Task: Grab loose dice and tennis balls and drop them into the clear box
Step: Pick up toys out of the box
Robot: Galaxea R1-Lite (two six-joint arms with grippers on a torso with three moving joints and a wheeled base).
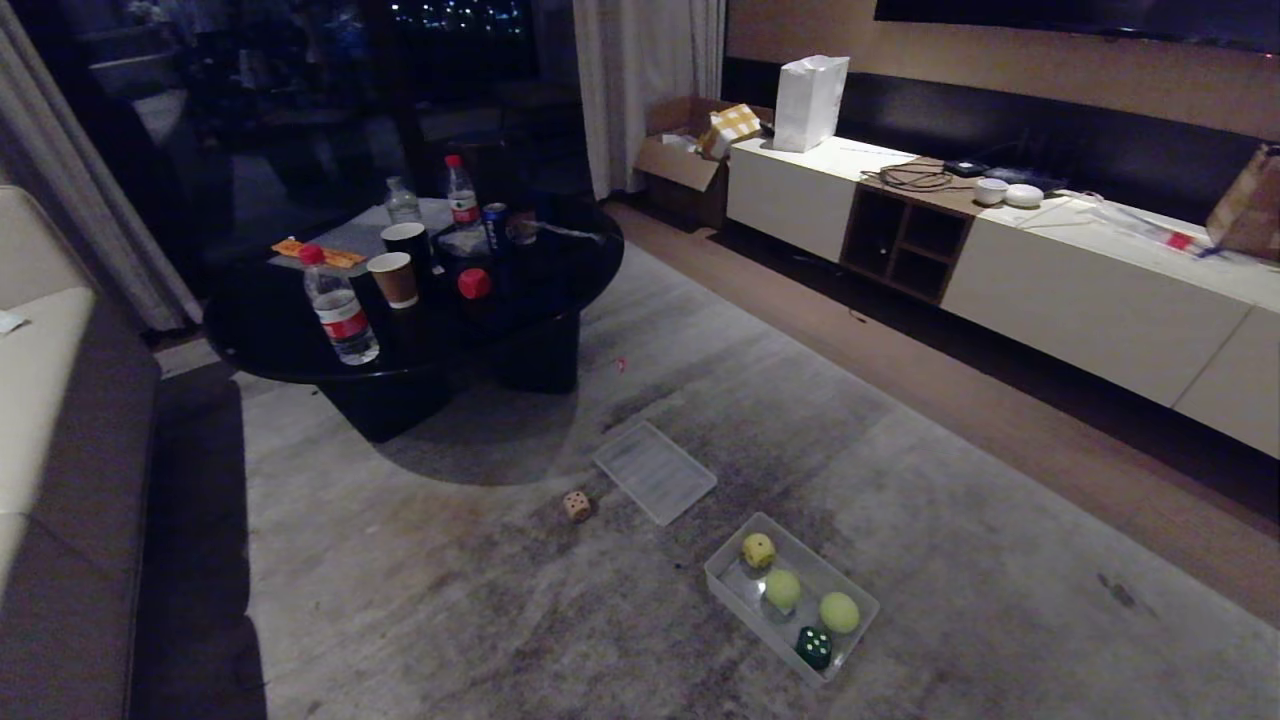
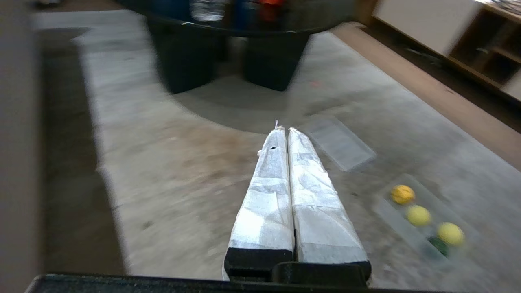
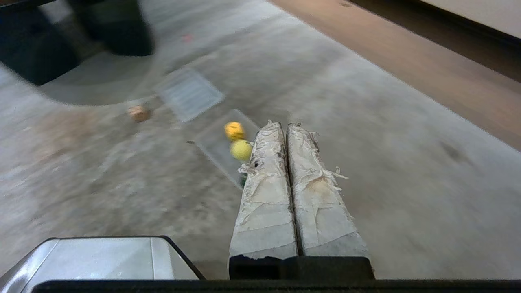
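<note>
The clear box (image 1: 728,590) lies on the rug at the lower middle of the head view. It holds a yellow die (image 1: 758,549), two tennis balls (image 1: 782,588) (image 1: 839,611) and a dark green die (image 1: 814,647). A beige die (image 1: 576,505) sits loose on the rug, left of the box. Neither arm shows in the head view. My left gripper (image 2: 283,130) is shut and empty, held high above the rug with the box (image 2: 390,213) off to one side. My right gripper (image 3: 283,125) is also shut and empty, and its fingers hide part of the box (image 3: 211,146).
A flat ribbed translucent lid (image 1: 655,471) lies on the rug between the beige die and the box. A round black table (image 1: 560,270) with bottles and cups stands behind. A sofa (image 1: 60,440) runs along the left, a long low cabinet (image 1: 1080,290) along the right.
</note>
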